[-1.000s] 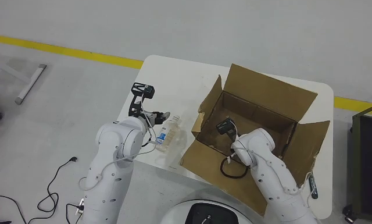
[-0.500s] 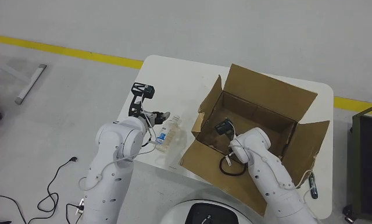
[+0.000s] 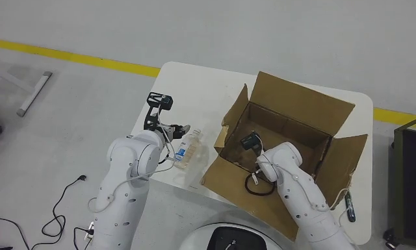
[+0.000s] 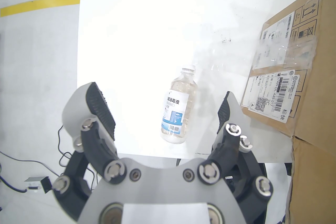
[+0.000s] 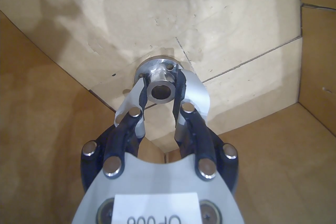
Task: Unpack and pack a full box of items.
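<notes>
At the lower middle of the left wrist view, the left end effector [image 4: 160, 97] hangs released above the white worktop [image 4: 157, 12], its fingers wide apart. Beyond it, at centre frame, a clear labelled bottle [image 4: 178, 109] lies on its side with the cap pointing away, near the cardboard box [image 4: 288, 64] at the right edge. In the right wrist view, the right end effector [image 5: 161, 83] is clenched on a metal flanged hub [image 5: 155, 63] at centre frame, inside the box, whose cardboard floor lies beyond.

The box [image 4: 315, 33] runs off the left wrist view.
</notes>
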Controlling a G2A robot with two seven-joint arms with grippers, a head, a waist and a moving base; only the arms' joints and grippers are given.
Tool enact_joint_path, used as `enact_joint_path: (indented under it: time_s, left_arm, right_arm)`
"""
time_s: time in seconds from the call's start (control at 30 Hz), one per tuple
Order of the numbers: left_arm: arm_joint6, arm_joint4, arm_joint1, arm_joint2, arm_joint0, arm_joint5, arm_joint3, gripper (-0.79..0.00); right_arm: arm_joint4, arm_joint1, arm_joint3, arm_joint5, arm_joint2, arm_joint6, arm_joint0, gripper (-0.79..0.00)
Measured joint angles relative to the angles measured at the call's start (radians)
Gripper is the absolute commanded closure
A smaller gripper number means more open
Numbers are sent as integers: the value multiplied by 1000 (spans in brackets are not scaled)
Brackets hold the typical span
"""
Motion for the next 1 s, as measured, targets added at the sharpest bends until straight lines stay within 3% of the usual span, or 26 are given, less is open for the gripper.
enact_joint_path:
  time_s: [0.3, 0.57, 1.0]
  left_arm:
    - [0, 0, 0, 0, 0, 0, 0, -785]
    - [0, 0, 0, 0, 0, 0, 0, -785]
    - [0, 0, 0, 0, 0, 0, 0, -785]
  right_arm:
    - [49, 20, -304, -7, 136, -31, -98, 0]
    - [141, 43, -659, -73, 348, -165, -264, 0]
    - [137, 46, -676, -78, 367, -199, -301, 0]
